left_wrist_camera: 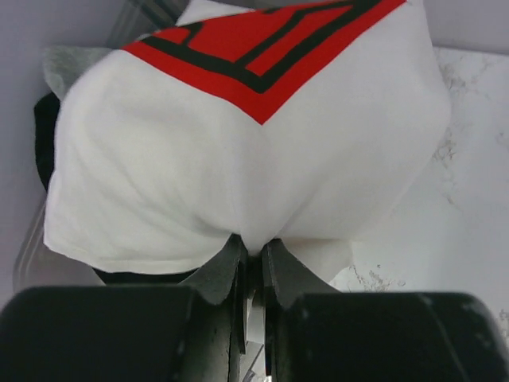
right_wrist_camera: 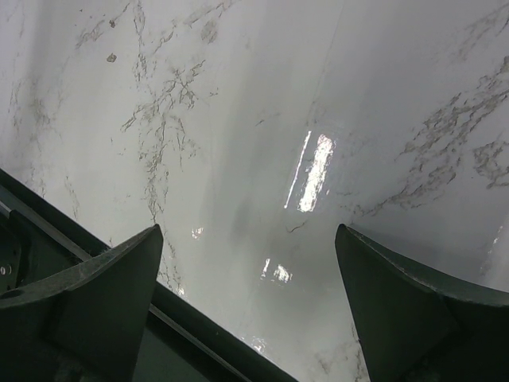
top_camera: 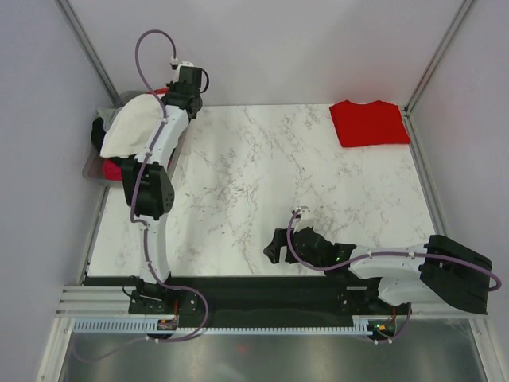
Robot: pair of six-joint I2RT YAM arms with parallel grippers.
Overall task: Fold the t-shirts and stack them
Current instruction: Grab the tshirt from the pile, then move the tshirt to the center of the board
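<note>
Cream-white tee (left_wrist_camera: 238, 159) is pinched in your left claw (left_wrist_camera: 253, 248), jaws nearly together on a fold, cloth bunched just ahead of the tips. Your right claw (right_wrist_camera: 248, 239) gapes wide, holding nothing, over the marble table (right_wrist_camera: 238, 95); the red tee (top_camera: 370, 123) lies folded well beyond it.

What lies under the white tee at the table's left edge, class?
Black cloth and a bit of red cloth peek out beneath the white tee, in what looks like a grey bin. Anything more below is covered by the tee.
</note>
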